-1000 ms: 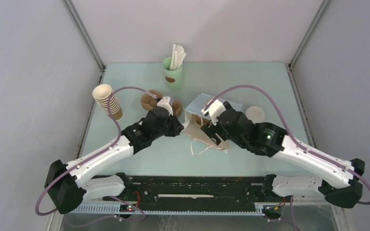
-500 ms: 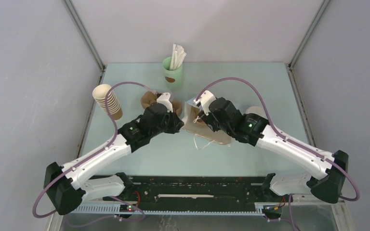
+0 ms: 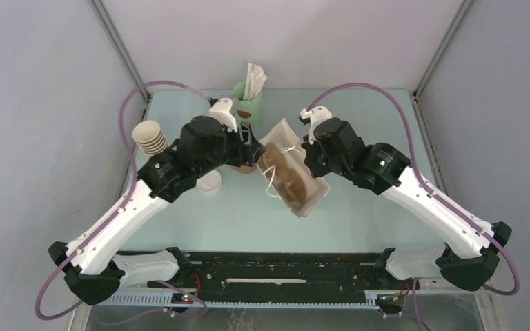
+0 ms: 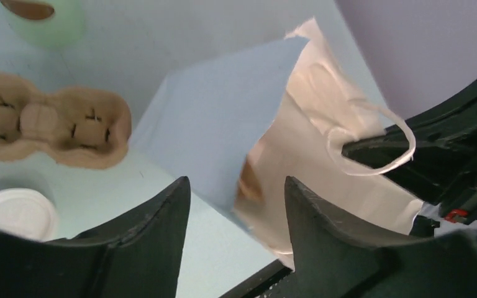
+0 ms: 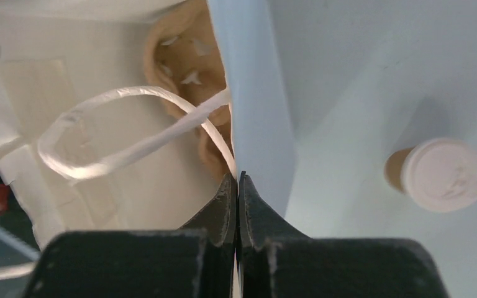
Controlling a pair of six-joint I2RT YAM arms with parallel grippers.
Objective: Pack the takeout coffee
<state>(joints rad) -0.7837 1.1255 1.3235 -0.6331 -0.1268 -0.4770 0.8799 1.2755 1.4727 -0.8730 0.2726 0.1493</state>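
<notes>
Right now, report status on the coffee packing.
Left gripper open, empty. Right gripper shut on edge of white paper bag, bag tilted. Brown paper cup with white lid outside bag, on table.

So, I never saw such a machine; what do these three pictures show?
Two robot arms stand at the edge of a table. One picture looks down from above; the others come from a camera on each wrist. The right pincer is shut on the rim of a paper bag. The left pincer is open, holding nothing. On the table: a small brown cup with a white lid, a stack of brown cups, a green cup with white sticks, a cardboard cup tray.
</notes>
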